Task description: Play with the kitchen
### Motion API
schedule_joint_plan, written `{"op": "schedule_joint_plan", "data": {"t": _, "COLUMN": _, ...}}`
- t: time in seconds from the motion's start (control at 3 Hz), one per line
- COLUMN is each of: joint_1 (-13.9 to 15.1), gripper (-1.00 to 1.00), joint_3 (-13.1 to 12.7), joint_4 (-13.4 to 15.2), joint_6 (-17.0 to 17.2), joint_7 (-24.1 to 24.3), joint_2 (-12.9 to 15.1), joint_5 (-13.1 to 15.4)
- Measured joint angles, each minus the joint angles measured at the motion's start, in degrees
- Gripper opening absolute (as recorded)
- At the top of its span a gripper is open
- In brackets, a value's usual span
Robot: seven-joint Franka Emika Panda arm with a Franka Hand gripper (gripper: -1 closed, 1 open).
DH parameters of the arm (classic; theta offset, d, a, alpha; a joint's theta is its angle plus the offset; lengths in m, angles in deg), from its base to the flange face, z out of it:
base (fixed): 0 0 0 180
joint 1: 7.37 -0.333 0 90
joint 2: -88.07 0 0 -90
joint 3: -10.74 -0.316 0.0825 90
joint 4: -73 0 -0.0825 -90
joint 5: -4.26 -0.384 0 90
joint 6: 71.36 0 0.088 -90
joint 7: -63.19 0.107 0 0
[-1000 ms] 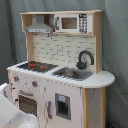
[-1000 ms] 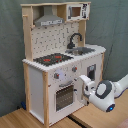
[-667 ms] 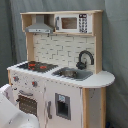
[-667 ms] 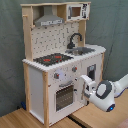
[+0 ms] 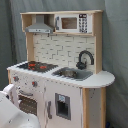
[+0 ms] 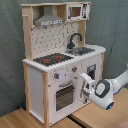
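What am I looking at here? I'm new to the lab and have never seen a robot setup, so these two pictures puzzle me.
Both pictures show one moment from two fixed cameras off the machine. The big thing is a toy kitchen, white and light wood, seen from the front at two angles. On its counter are a black and red stovetop, a sink with a black faucet; above sit a grey hood and a small microwave. The white jointed machine is a robot arm. In the second exterior view its tool is at the kitchen's front, beside the oven door. It holds nothing.
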Motion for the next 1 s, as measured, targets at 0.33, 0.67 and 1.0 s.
{"op": "schedule_joint_plan", "data": {"t": 0.33, "joint_1": 2.6, "gripper": 1.00, "joint_3": -0.5, "joint_4": 0.0, "joint_6": -1.7, "joint_7": 3.8, "joint_2": -0.4, "joint_5": 4.4}}
{"op": "schedule_joint_plan", "data": {"t": 0.67, "joint_1": 5.3, "gripper": 1.00, "joint_3": -1.4, "joint_4": -0.1, "joint_6": -3.1, "joint_7": 7.7, "joint_2": -1.3, "joint_5": 7.9}}
{"op": "schedule_joint_plan", "data": {"t": 1.0, "joint_1": 8.3, "gripper": 1.00, "joint_3": -3.4, "joint_4": -1.1, "joint_6": -3.8, "joint_7": 11.1, "joint_2": -2.1, "joint_5": 10.7}}
